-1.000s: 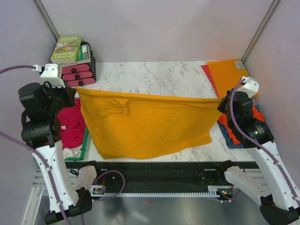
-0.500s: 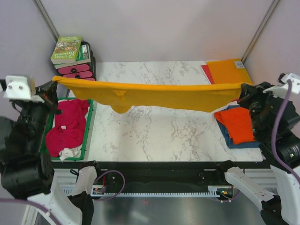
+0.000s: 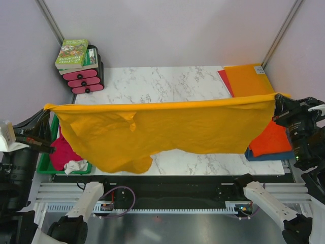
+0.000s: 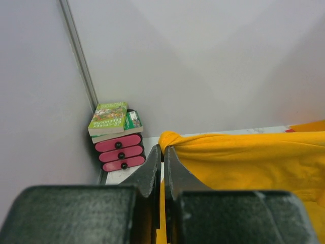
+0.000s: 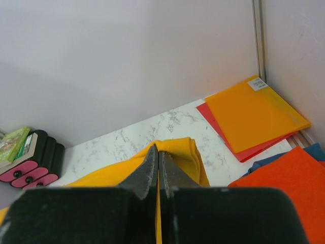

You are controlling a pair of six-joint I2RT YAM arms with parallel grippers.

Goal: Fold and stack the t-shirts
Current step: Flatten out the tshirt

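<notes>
The golden-orange t-shirt point(image 3: 167, 129) hangs stretched in the air across the table between both arms. My left gripper point(image 3: 50, 108) is shut on its left corner, seen in the left wrist view point(image 4: 163, 148). My right gripper point(image 3: 277, 96) is shut on its right corner, seen in the right wrist view point(image 5: 159, 149). A folded red-orange t-shirt point(image 3: 271, 140) lies on a blue one point(image 3: 264, 154) at the right edge. Magenta-pink shirts point(image 3: 60, 155) lie in a green tray point(image 3: 48, 168) at the left, partly hidden by the hanging cloth.
Stiff orange and red sheets point(image 3: 246, 79) lie at the back right. A stack of books on pink and black holders point(image 3: 80, 63) stands at the back left. Grey walls close in both sides and the back.
Both arms have risen and spread apart sideways. The golden-orange shirt, first draped on the table, then a taut band, now hangs as a wide sheet in the air.
</notes>
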